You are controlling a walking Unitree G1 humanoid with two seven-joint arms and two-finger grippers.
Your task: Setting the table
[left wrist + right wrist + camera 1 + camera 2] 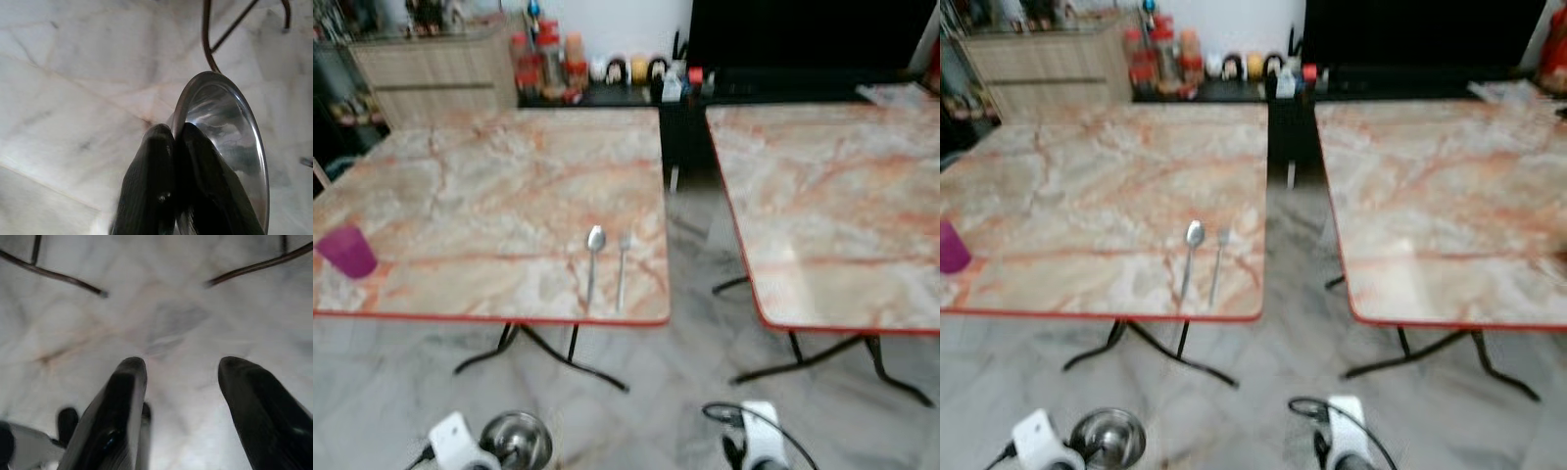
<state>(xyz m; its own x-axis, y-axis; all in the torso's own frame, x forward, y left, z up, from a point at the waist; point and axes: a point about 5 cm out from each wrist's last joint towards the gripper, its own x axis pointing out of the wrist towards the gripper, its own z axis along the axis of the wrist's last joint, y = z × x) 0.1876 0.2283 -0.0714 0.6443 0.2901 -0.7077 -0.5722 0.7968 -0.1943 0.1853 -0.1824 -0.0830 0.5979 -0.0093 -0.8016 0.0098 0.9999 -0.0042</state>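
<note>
half a steel bowl (pixel 230 132) in left tool (pixel 178 147), seemingly blurred

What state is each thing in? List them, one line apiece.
Bowl: held by its rim, over the floor.
Left gripper: shut on the bowl.
Right gripper: open, holding nothing.
Spoon: flat on the table.
Fork: flat beside the spoon.
Cup: upright on the table.

The left tool (pixel 176 134) pinches the rim of a steel bowl (pixel 227 142) above the pale marble floor (pixel 73 88).
</note>
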